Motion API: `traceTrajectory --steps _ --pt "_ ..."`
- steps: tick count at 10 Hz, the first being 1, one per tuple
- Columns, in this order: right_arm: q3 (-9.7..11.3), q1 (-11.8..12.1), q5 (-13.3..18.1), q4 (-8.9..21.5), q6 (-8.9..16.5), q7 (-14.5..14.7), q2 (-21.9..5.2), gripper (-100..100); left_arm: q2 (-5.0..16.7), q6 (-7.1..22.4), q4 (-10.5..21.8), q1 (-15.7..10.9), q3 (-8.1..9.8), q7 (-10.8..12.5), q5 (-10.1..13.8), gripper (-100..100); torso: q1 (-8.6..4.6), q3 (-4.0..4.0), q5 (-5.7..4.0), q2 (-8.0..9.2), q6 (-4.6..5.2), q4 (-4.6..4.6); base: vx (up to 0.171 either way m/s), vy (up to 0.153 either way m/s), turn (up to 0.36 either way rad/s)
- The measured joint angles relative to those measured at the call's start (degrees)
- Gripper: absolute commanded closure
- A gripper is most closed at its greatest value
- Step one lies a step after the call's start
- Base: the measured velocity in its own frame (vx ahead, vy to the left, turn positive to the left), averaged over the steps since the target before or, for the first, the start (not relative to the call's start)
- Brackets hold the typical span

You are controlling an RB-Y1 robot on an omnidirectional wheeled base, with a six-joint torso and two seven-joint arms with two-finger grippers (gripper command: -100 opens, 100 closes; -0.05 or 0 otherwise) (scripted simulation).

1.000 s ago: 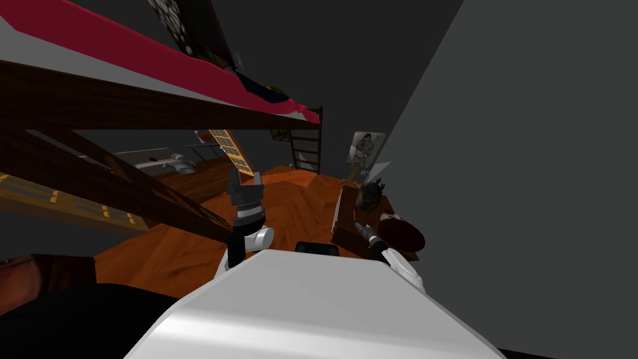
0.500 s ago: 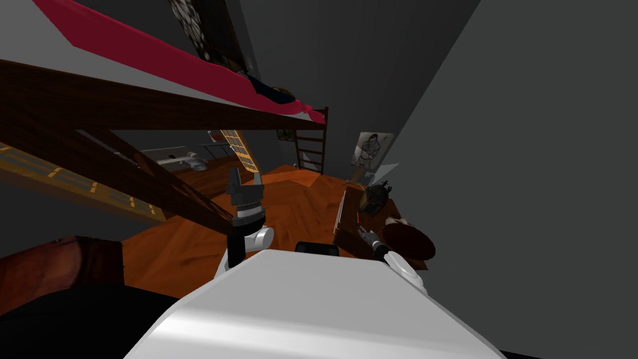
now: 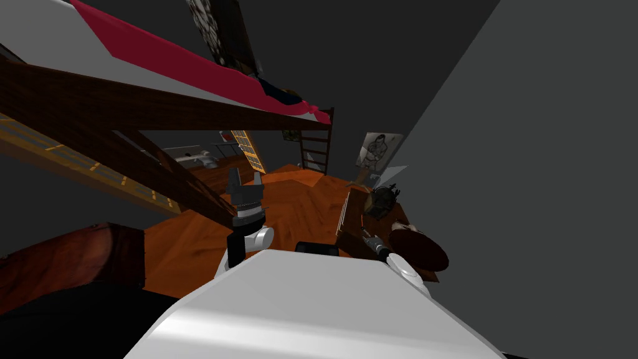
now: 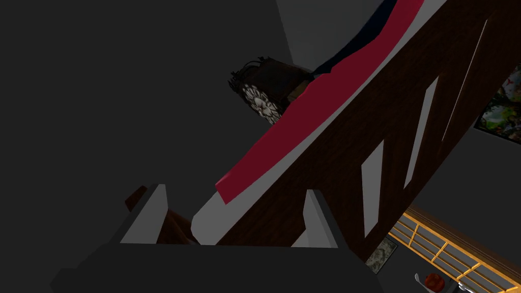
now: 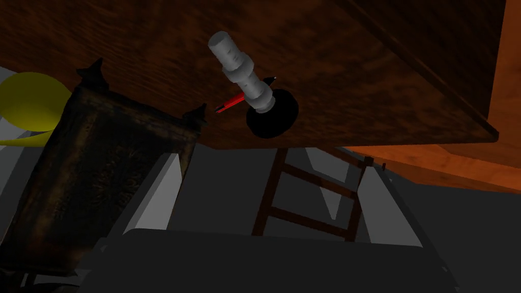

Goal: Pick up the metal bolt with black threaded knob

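Note:
The bolt (image 5: pixel 243 76) has a stepped grey shaft and a round black knob (image 5: pixel 273 120). It lies on a dark wooden desk top (image 5: pixel 366 76), and a thin red pen (image 5: pixel 229 104) touches its shaft. My right gripper (image 5: pixel 269 201) is open and empty, a short way off the bolt with the knob end nearer. In the head view this gripper (image 3: pixel 367 235) reaches over the desk (image 3: pixel 350 215) at the right. My left gripper (image 3: pixel 245 181) is raised in front of my chest, open and empty, with its fingers (image 4: pixel 147 213) wide apart.
A dark ornate box (image 5: pixel 96 173) stands on the desk close beside one right finger, with a yellow round thing (image 5: pixel 28 101) behind it. A dark round object (image 3: pixel 420 248) lies on the desk's near end. A bunk bed (image 3: pixel 156 106) with a red cover and a ladder (image 3: pixel 314 146) stand left and ahead.
The whole head picture has shifted: the desk and bed slid right and the bed frame looms closer, so I have moved. My left arm keeps its pose relative to my chest; the right arm has shifted a little.

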Motion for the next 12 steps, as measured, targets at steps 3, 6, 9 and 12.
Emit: traceTrajectory --steps 3,6,9,12 --pt "0.62 -0.57 4.34 3.28 0.32 0.01 -1.05 -100 0.0 0.0 0.0 0.01 0.0 0.0 0.0 0 0.0 -0.01 0.0 -0.02 0.04 -0.01 0.024 0.021 0.098" --pt "0.28 -1.72 8.65 7.65 0.8 0.77 -1.3 -100 0.0 0.0 0.0 0.0 0.0 0.0 0.0 0 0.03 -0.03 0.0 -0.05 0.02 -0.01 0.028 0.021 0.077" --pt "-1.93 -2.91 10.87 12.14 -0.12 4.81 -0.77 -100 0.0 0.0 0.0 0.01 0.01 0.0 0.0 0 -0.01 -0.03 0.0 -0.04 0.05 -0.02 0.025 0.013 0.049" --pt "1.55 -2.97 15.56 13.29 1.72 0.02 -3.02 -100 0.0 0.0 0.0 0.01 0.0 0.0 0.0 0 0.03 -0.06 0.01 -0.1 0.02 -0.02 0.041 0.022 0.103"
